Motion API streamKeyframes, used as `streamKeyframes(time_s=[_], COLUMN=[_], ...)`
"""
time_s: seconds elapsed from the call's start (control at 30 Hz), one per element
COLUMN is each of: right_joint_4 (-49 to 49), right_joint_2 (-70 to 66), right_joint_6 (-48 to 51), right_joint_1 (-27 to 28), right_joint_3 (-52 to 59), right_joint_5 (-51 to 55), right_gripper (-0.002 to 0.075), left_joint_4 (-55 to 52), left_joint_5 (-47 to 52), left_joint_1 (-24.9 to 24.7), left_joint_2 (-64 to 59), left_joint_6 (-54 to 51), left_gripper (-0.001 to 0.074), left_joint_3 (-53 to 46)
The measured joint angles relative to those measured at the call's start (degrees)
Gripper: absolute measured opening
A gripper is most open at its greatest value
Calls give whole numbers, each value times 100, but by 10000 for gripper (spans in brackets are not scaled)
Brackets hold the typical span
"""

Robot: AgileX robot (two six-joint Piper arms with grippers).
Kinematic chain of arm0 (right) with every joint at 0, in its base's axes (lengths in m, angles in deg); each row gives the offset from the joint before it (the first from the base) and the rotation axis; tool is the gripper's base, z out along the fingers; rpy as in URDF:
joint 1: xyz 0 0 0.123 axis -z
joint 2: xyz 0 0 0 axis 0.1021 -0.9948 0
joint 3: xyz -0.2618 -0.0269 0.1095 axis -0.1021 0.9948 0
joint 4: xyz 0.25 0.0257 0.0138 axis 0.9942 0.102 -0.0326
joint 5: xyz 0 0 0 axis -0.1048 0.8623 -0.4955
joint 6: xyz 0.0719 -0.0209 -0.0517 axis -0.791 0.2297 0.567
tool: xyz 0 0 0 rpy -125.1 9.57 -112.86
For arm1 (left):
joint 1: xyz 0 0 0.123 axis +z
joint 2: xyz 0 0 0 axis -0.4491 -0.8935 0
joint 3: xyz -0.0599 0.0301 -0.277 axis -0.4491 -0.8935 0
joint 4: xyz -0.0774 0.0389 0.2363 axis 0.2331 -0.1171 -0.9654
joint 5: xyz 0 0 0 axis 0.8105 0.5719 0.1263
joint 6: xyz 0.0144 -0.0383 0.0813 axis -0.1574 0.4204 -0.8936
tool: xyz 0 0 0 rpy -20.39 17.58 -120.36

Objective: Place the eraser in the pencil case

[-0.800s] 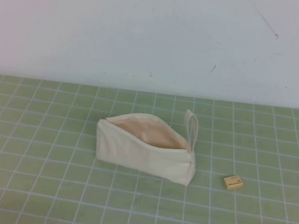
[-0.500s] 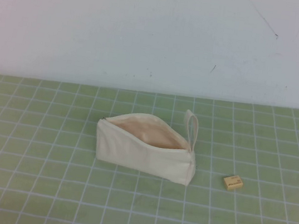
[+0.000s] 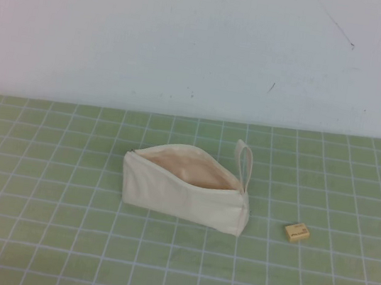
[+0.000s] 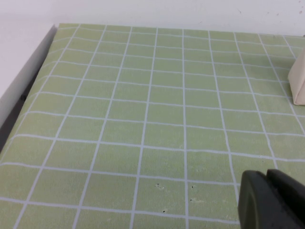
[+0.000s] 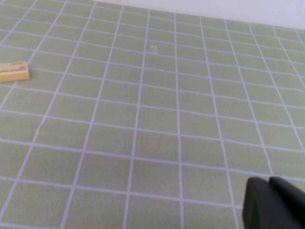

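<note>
The cream-white pencil case (image 3: 183,191) lies in the middle of the green grid mat with its zip open, tan lining showing and its loop (image 3: 245,161) at the right end. One corner of it shows in the left wrist view (image 4: 299,83). The small yellowish-tan eraser (image 3: 296,232) lies on the mat to the right of the case, apart from it; it also shows in the right wrist view (image 5: 13,72). Neither arm shows in the high view. My left gripper (image 4: 268,179) is shut and empty over bare mat. My right gripper (image 5: 269,185) is shut and empty, well away from the eraser.
The green grid mat (image 3: 54,237) covers the table up to a white back wall (image 3: 191,42). In the left wrist view the mat's edge (image 4: 43,52) meets a white surface with a dark gap beside it.
</note>
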Motion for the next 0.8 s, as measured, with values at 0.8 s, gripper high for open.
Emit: streamKeyframes(time_s=[0.8], right_joint_4=[-308], right_joint_2=[0], right_joint_6=[361], right_joint_1=[0], right_joint_3=[49], right_joint_5=[-3703], right_gripper=[-1], left_joint_4=[0], left_joint_5=[0], left_joint_1=[0], left_joint_2=[0], left_joint_6=[0], left_gripper=[-1], left_joint_3=[0])
